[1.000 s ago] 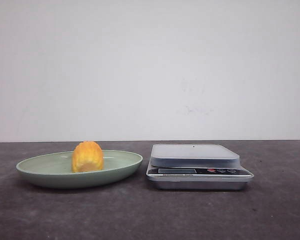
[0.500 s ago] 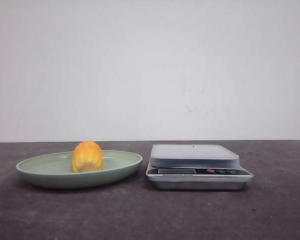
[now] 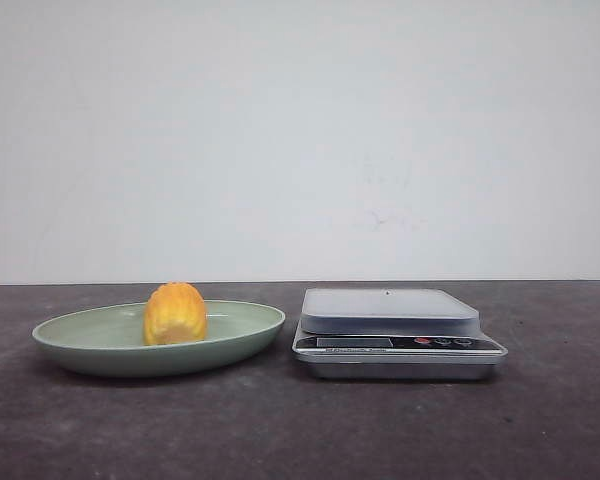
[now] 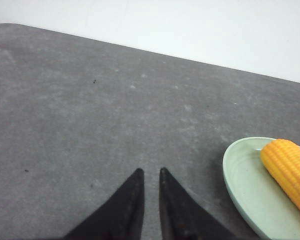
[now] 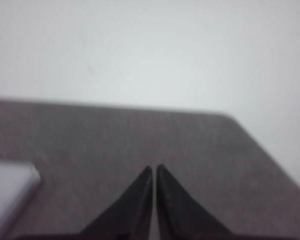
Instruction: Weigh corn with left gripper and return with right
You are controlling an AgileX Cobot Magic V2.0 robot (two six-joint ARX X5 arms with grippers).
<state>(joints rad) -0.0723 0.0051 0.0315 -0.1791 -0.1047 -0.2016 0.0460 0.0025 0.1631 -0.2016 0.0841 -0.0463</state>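
The yellow-orange corn (image 3: 175,313) lies in the pale green plate (image 3: 90,345) at the left of the front view. The silver kitchen scale (image 3: 395,332) stands just right of the plate, its platform bare. Neither gripper shows in the front view. In the left wrist view the left gripper (image 4: 150,172) hangs over bare table with its black fingers nearly together and empty; the corn (image 4: 290,170) and plate (image 4: 235,175) are off to its side. In the right wrist view the right gripper (image 5: 154,168) is shut and empty over bare table.
The table is a dark grey mat (image 3: 300,430) against a white wall. A corner of the scale's pale platform (image 5: 10,187) shows at the edge of the right wrist view. The table's far edge and corner show beyond the right gripper.
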